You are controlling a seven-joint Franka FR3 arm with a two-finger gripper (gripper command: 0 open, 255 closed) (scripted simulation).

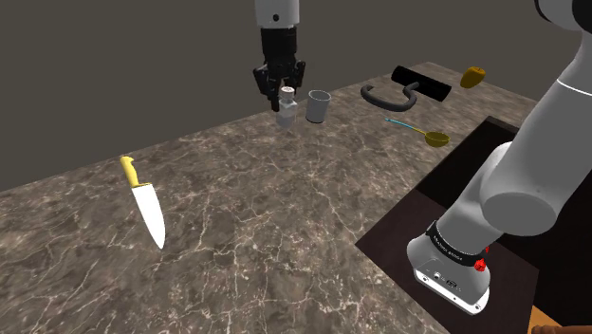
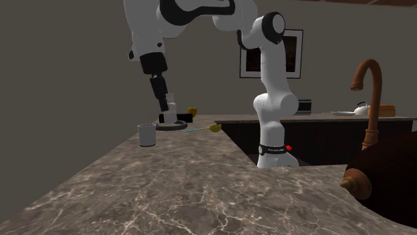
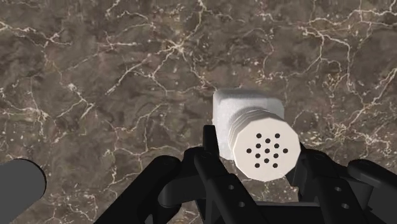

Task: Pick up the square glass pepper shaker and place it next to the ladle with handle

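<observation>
Clasping the white pepper shaker (image 3: 253, 127) (cap perforated), the gripper (image 1: 283, 93) hovers.

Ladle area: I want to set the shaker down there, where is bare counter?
Bare counter lies between the ladle and the grey cup, stretching toward the knife. Crowded on the ladle's wall side, by the black curved utensil.

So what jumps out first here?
The black gripper clasping a white shaker at the far edge of the marble counter, beside a grey cup. Then the yellow-handled knife, lying alone toward the shoulder view's left.
</observation>
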